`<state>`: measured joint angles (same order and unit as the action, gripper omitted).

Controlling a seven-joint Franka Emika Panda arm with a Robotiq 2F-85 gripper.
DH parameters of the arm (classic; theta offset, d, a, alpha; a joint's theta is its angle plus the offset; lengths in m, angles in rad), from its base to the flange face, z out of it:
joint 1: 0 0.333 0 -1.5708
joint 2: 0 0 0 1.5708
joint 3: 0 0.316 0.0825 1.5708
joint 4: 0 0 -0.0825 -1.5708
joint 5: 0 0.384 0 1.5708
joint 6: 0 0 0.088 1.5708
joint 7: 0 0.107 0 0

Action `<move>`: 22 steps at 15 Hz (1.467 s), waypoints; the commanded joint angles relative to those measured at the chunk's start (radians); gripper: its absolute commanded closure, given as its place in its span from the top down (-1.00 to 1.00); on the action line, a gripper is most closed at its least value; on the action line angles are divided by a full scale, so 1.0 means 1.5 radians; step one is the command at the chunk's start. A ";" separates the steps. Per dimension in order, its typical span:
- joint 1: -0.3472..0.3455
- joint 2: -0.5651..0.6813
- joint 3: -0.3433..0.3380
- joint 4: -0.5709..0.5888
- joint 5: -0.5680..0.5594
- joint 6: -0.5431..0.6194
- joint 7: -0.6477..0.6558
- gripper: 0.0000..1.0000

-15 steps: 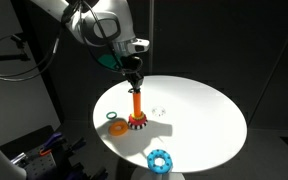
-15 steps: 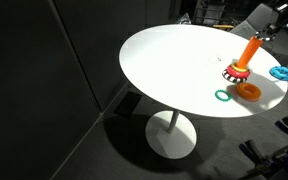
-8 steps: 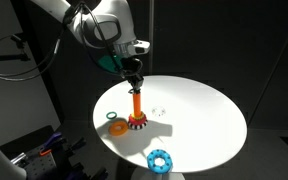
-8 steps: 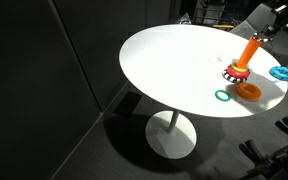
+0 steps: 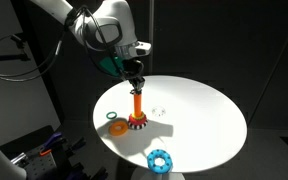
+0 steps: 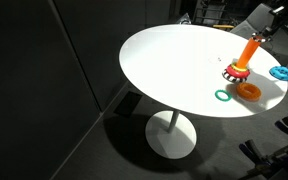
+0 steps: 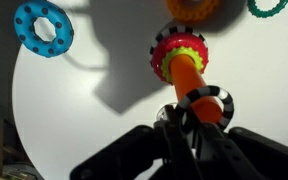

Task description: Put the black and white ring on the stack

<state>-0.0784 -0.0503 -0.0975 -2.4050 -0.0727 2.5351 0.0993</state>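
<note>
The stack is an orange peg (image 5: 137,103) on a round red toothed base (image 5: 137,122), also seen in an exterior view (image 6: 244,53) and in the wrist view (image 7: 187,73). The black and white ring (image 7: 212,106) encircles the top of the peg. My gripper (image 7: 176,122) is shut on the ring's edge and sits right above the peg top in an exterior view (image 5: 134,82). In an exterior view the gripper (image 6: 267,31) is at the frame's far right, partly cut off.
On the round white table (image 5: 199,115) an orange ring (image 5: 117,127) and a green ring (image 5: 110,116) lie beside the base. A blue ring (image 5: 160,159) lies near the table edge. All three show in the wrist view: blue (image 7: 44,27), orange (image 7: 192,8), green (image 7: 269,6).
</note>
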 commanded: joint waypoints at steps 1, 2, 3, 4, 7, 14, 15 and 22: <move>-0.006 0.010 -0.001 0.005 0.021 0.012 -0.015 -0.89; -0.006 0.011 -0.002 0.005 0.025 0.014 -0.016 -0.89; -0.006 0.013 -0.002 0.006 0.027 0.017 -0.015 -0.89; -0.005 0.014 -0.002 0.006 0.031 0.018 -0.015 -0.89; -0.004 0.016 -0.001 0.008 0.040 0.020 -0.015 -0.89; -0.005 0.020 -0.002 0.006 0.059 0.021 -0.020 -0.89; -0.005 0.021 -0.003 0.006 0.064 0.021 -0.021 -0.89; -0.005 0.020 -0.004 0.006 0.078 0.016 -0.024 -0.07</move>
<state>-0.0785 -0.0309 -0.1027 -2.4046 0.0170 2.5644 0.0935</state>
